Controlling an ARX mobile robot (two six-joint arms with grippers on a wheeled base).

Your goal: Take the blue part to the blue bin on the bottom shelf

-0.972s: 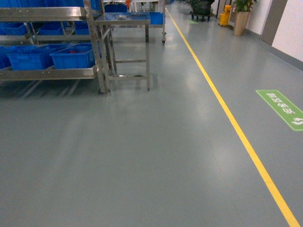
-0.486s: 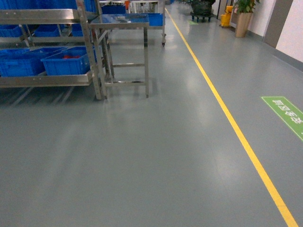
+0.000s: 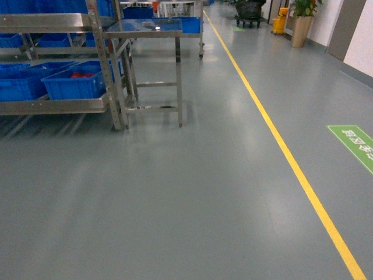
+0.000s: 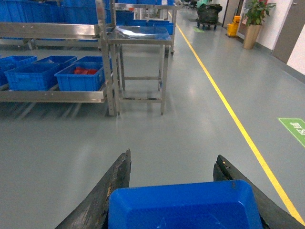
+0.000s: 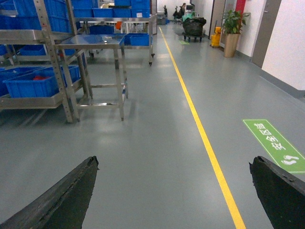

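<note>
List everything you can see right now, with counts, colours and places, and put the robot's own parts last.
Stainless-steel shelf rack: one, silver, far left.
Bottom shelf of that rack: one, silver rail, low on the left.
Blue plastic bins: several on the rack's shelves, exact count unclear; the nearest holds something red.
Stainless-steel table: one, silver, right beside the rack.
Yellow floor line: one, running down the aisle.
Green floor sign: one, right edge.
Potted plant: one, green in a tan pot, far right.
Blue plastic part: one, between the left gripper's fingers.
Left gripper: black, shut on the blue part.
Right gripper: black, open, empty.
</note>
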